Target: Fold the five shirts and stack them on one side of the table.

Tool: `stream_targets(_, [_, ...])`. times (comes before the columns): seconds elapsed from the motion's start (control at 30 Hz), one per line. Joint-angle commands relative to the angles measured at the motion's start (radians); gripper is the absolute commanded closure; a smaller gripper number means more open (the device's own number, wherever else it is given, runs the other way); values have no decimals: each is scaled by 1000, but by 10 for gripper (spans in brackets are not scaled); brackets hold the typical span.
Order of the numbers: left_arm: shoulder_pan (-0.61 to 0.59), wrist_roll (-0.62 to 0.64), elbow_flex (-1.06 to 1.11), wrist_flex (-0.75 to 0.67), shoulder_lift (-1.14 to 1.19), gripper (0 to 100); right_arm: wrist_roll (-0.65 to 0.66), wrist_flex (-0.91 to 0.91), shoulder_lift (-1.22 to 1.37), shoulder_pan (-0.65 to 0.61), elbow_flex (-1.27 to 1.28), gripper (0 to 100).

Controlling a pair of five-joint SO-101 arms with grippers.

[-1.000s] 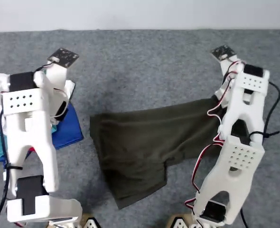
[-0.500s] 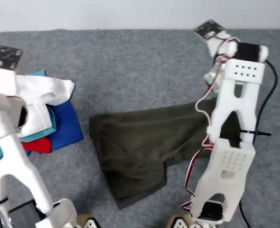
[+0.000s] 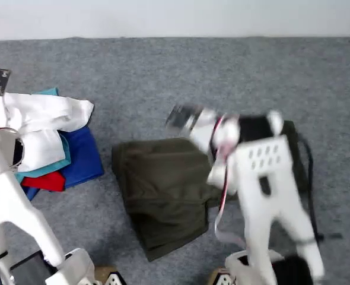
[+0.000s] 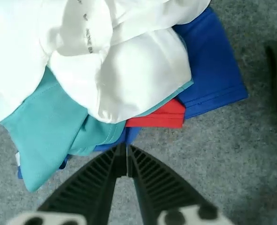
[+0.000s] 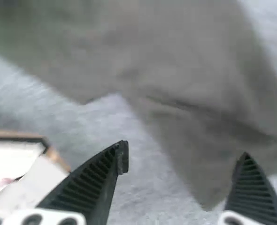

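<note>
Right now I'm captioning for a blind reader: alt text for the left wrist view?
A white shirt lies rumpled over a teal shirt, red shirt and blue shirt on the grey table. The left gripper, shut, points at the pile.

Matt cloth shirt (image 3: pixel 157 184) (creased) on rough carpet (image 3: pixel 163 77)

Shirt stack (image 3: pixel 44 133) at left edge of table (image 3: pixel 163 77), loose shirt (image 3: pixel 157 190) apart to its right
</note>
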Motion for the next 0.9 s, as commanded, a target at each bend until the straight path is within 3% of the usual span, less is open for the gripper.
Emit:
stream_targets(0.0, [-64,-3,-10,17,-37,985,0,21,-232,-200,250,632])
stream_targets(0.27, [-137,-3,-8,17,-37,985,-83,-206,-381,-495,598,634])
stream_targets(0.47, [-137,-3,-7,17,-37,985,-75,-404,-338,-524,721,634])
stream_targets(0.87, [-137,-3,-7,17,-37,985,-69,-621,-139,-619,784,634])
